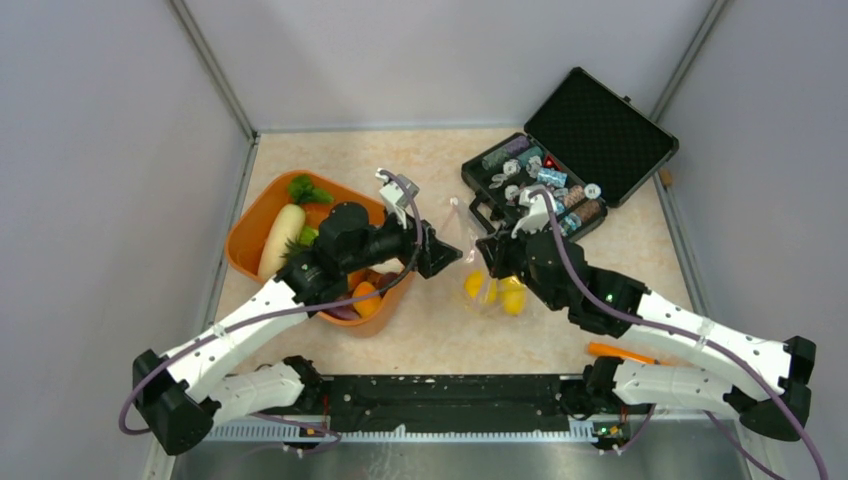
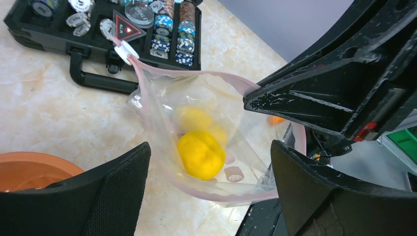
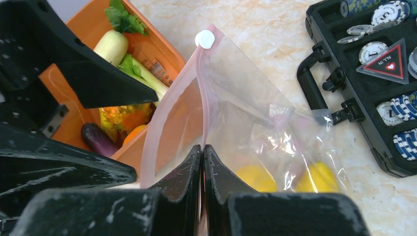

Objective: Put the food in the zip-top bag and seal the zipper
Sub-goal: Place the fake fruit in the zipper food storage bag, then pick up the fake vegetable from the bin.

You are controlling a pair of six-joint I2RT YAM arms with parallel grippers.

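Note:
The zip-top bag lies mid-table, mouth held up. Its pinkish zipper ends in a white slider. My right gripper is shut on the zipper strip at the mouth's edge. Just left of the open mouth, my left gripper stands open with nothing between its fingers. Yellow lemons sit inside the bag. More food stays in the orange tub: a white root, leafy greens, a green-white stalk and a purple eggplant.
An open black case of chips and trinkets stands at the back right, its handle close to the bag. A small orange item lies near the right arm's base. Grey walls close in the table on three sides.

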